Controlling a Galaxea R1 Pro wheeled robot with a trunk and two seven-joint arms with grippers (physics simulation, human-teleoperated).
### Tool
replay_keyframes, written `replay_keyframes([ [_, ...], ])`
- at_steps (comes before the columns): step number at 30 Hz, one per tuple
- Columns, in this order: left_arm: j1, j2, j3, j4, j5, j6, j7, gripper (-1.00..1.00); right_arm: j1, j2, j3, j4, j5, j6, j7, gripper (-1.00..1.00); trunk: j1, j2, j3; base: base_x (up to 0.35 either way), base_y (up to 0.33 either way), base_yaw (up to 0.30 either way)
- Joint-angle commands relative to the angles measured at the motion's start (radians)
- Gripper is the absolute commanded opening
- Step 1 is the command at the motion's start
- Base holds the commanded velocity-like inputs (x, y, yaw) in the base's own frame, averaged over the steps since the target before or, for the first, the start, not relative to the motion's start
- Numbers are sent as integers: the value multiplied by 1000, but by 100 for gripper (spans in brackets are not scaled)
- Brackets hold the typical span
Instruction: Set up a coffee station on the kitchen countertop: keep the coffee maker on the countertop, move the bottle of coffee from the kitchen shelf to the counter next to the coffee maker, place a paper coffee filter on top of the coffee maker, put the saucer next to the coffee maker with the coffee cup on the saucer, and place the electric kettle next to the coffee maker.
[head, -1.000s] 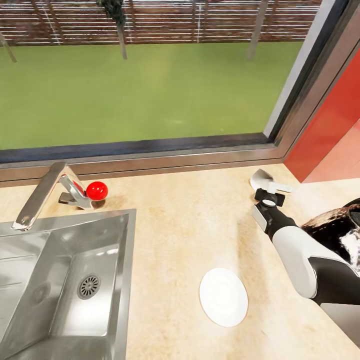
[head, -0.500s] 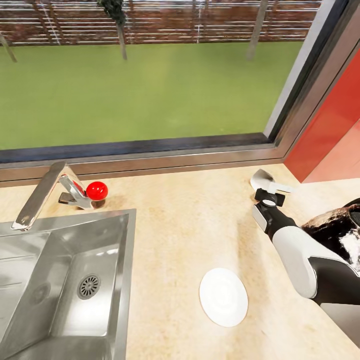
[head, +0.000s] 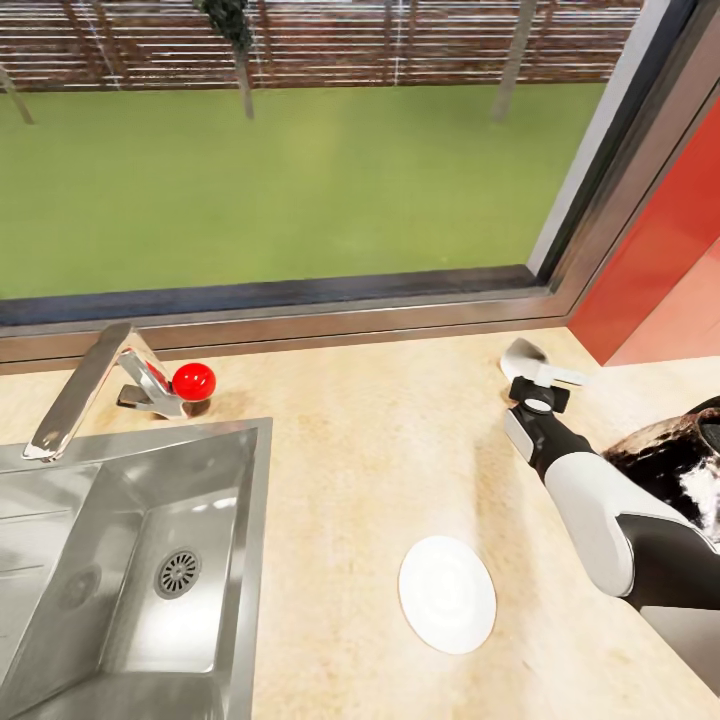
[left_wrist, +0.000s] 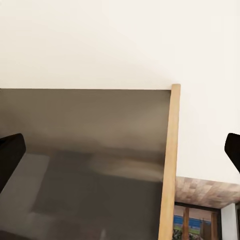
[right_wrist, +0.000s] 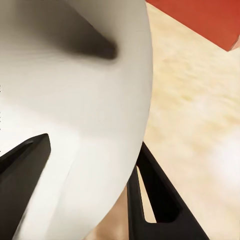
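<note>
A white coffee cup (head: 526, 356) lies tilted on the beige countertop (head: 380, 470) near the back right corner, below the window. My right gripper (head: 533, 378) reaches it from the front, and in the right wrist view its black fingers (right_wrist: 152, 192) sit on either side of the cup (right_wrist: 75, 90), shut on it. The white saucer (head: 447, 593) lies flat nearer the front, apart from the cup and left of my right forearm. My left gripper (left_wrist: 120, 150) is open, its dark fingertips at the far edges of the left wrist view, with nothing between them.
A steel sink (head: 120, 560) with a faucet (head: 85, 390) and red knob (head: 194, 381) takes up the left. A dark glossy rounded object (head: 680, 455) sits at the right edge, partly cut off. A red wall panel (head: 660, 250) closes the right side.
</note>
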Motion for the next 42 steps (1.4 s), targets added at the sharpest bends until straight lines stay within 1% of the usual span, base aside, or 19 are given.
replay_keyframes([
  [1,-1,1,0,2,3,-7,1,100,0,2,-5,2,-8,-5,1,-100,1,-1,-1,0,0,0],
  [9,-1,7,1,1,5,-13,1,100,0,8,-5,-14,-9,-4,1,-100,1,-1,-1,0,0,0],
  [11,-1,5,1,1,5,-13,1,100,0,10,-5,-57,-9,-3,2,-100,1,-1,-1,-6,0,0],
  [13,-1,4,1,1,5,-13,1,100,0,14,-4,-120,-9,0,3,-100,1,-1,-1,-106,0,0],
  [16,-1,3,0,1,5,-13,1,100,0,35,-4,-183,-10,11,4,-100,1,-1,-1,-250,0,0],
  [19,-1,2,0,1,5,-14,1,100,0,62,-1,-204,-8,43,5,-100,1,-1,-1,-314,0,0],
  [23,-1,2,0,1,5,-15,1,100,0,77,8,-250,-7,71,7,-100,1,-1,-1,-331,0,0],
  [24,-1,3,0,1,5,-15,1,100,0,84,9,-271,-7,79,7,-100,1,-1,-1,-335,0,0],
  [25,-5,-3,4,-5,11,-21,1,100,5,90,15,-276,-1,81,3,-100,1,-1,-1,0,0,0],
  [28,-2,-2,3,-22,10,-20,2,100,22,107,32,-293,-2,85,4,-100,1,-1,-1,0,0,0],
  [29,-2,-2,3,-16,9,-20,2,100,28,112,26,-298,-4,88,4,-100,1,-1,-1,0,0,0],
  [30,-2,-1,3,-13,9,-20,3,100,31,118,20,-292,-5,88,4,-100,1,-1,-1,0,0,0],
  [34,-2,0,2,-14,8,-20,3,100,8,140,-1,-270,-7,88,4,-100,1,-1,-1,0,0,0],
  [40,-2,1,3,-15,9,-20,3,100,1,150,2,-253,-10,88,5,-100,1,-1,-1,0,0,0],
  [42,-2,1,3,-16,9,-20,3,100,1,162,10,-262,-10,88,6,-100,1,-1,0,0,0,-17],
])
